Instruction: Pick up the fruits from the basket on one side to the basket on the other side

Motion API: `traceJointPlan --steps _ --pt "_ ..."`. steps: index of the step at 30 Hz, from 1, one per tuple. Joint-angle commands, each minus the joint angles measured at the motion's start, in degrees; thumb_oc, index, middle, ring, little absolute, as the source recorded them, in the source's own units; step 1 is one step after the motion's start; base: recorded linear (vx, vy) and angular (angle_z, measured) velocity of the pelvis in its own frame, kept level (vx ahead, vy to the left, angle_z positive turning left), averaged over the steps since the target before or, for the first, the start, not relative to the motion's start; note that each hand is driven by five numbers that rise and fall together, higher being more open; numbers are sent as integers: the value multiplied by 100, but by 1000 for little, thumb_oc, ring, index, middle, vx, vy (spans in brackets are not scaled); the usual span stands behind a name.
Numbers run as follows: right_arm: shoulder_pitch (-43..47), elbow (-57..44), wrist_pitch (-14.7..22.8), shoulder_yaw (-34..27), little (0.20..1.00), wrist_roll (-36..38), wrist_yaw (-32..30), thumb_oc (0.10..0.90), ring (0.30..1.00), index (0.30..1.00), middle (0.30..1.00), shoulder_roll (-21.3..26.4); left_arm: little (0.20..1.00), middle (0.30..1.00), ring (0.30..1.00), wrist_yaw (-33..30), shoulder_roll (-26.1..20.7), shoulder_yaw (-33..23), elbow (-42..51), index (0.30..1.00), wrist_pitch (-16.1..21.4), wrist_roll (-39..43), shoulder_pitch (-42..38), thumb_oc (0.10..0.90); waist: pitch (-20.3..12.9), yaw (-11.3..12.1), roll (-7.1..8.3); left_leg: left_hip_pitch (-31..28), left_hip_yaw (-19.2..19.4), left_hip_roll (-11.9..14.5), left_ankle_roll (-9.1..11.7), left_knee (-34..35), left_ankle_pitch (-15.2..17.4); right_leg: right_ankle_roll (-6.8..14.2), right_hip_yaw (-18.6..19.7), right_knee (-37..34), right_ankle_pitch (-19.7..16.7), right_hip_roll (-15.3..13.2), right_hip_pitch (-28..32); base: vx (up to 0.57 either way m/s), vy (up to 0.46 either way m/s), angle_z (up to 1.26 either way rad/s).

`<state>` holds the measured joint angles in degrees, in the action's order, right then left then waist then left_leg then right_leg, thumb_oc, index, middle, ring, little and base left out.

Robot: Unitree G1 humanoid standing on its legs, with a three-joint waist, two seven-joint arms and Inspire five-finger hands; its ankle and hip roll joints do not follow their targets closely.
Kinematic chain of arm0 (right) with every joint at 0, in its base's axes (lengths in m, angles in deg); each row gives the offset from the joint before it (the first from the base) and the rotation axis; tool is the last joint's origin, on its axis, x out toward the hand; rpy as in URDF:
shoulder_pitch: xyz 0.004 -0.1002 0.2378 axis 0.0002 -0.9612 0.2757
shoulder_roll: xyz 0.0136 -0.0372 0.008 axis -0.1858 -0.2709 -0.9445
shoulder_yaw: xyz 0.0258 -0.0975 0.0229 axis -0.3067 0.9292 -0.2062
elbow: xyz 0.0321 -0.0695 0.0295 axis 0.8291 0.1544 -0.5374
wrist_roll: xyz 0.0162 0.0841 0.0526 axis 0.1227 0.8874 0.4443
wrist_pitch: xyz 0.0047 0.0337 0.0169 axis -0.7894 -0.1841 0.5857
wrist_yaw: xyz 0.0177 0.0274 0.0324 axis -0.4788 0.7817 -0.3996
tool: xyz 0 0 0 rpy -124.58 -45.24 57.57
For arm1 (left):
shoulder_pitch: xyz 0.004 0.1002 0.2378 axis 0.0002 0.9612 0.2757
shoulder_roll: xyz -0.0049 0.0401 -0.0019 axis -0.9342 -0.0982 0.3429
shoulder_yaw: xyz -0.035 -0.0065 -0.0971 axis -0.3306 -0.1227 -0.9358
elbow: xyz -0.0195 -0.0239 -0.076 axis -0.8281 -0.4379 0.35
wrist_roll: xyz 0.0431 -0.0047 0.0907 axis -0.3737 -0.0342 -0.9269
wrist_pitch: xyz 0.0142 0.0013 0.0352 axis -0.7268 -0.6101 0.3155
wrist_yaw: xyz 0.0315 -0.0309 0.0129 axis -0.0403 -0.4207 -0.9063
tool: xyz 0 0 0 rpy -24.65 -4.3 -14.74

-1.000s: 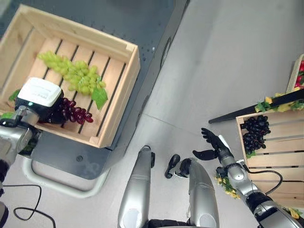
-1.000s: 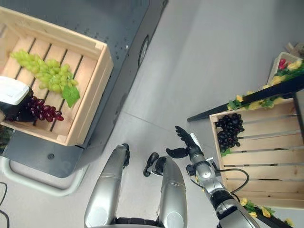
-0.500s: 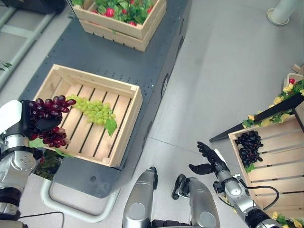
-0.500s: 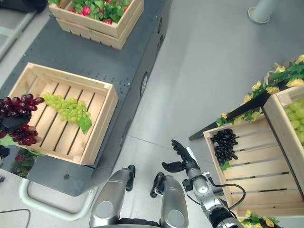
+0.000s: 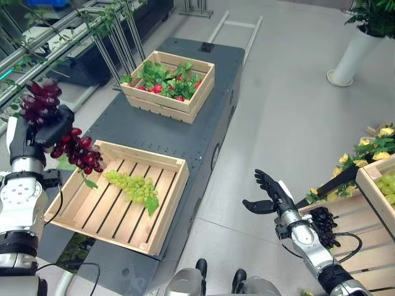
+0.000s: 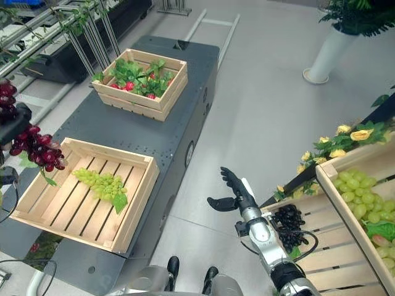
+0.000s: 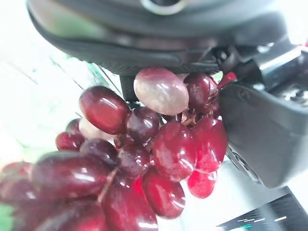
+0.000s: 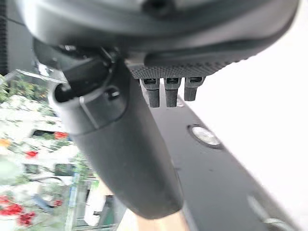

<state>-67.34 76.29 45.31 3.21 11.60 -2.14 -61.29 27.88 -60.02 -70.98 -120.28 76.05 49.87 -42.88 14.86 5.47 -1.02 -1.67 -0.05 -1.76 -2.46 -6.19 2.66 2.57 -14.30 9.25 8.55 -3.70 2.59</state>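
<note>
1. Left eye view: the left hand grasps a bunch of dark red grapes, lifted above the slatted wooden crate holding a bunch of green grapes.
2. Right eye view: the right hand hangs with fingers spread, beside a black grape bunch.
3. Left wrist view: fingers curl round red grapes.
4. Right wrist view: fingers extended, empty.

1. Floor: smooth pale grey, faint seams between panels, evenly lit.
2. Counter: long dark grey metal platform with small holes, running from near left to far centre.
3. Metal rack at far left, thin rails with green vine leaves trailing along them.
4. White planter at far right, green foliage on top.
5. Pale rail frame on the floor beyond the counter's far end.
</note>
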Motion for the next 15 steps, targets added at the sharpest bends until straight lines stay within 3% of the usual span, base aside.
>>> traceJointPlan --steps 1,4,7,9,10,15 --pt "961 -579 234 -7 900 605 351 800 900 900 900 407 300 300 300 87 -23 174 366 300 571 602 -1081 400 -729 -103 -173 -227 -226 -307 92 368 281 5 260 -690 -401 50 266 -8 -93 -3" --pt "1387 -807 -2 45 900 920 569 800 900 900 900 500 300 300 300 50 50 420 350 300 564 521 -1462 400 -791 -135 -139 -277 -254 -317 127 557 196 31 291 -958 -540 87 327 -13 -79 -8" --pt "2072 -1089 -541 239 900 1215 984 800 900 900 900 543 300 300 300 75 99 861 251 300 460 774 -2144 400 -876 -191 -100 -344 -176 -308 152 785 107 68 365 -1312 -745 139 389 -18 -77 -8" --pt "2219 -1155 -645 304 900 1326 1103 800 900 900 900 549 300 300 300 109 108 967 234 300 402 914 -2315 400 -898 -199 -95 -366 -171 -301 158 886 63 68 372 -1395 -784 160 409 -9 -60 -18" --pt "2546 -1216 -858 432 900 1426 1061 800 900 900 900 514 300 300 300 44 262 1212 219 300 336 909 -2648 400 -939 -223 -84 -387 -188 -289 183 1019 -19 68 374 -1425 -809 188 421 -13 -96 -27" --pt "3272 -1086 -1200 591 900 1945 1099 800 900 900 900 422 300 300 300 67 586 1754 97 300 175 990 -3346 400 -1000 -258 -34 -352 -274 -283 220 1119 -86 51 357 -1425 -797 241 406 -18 -80 -7"
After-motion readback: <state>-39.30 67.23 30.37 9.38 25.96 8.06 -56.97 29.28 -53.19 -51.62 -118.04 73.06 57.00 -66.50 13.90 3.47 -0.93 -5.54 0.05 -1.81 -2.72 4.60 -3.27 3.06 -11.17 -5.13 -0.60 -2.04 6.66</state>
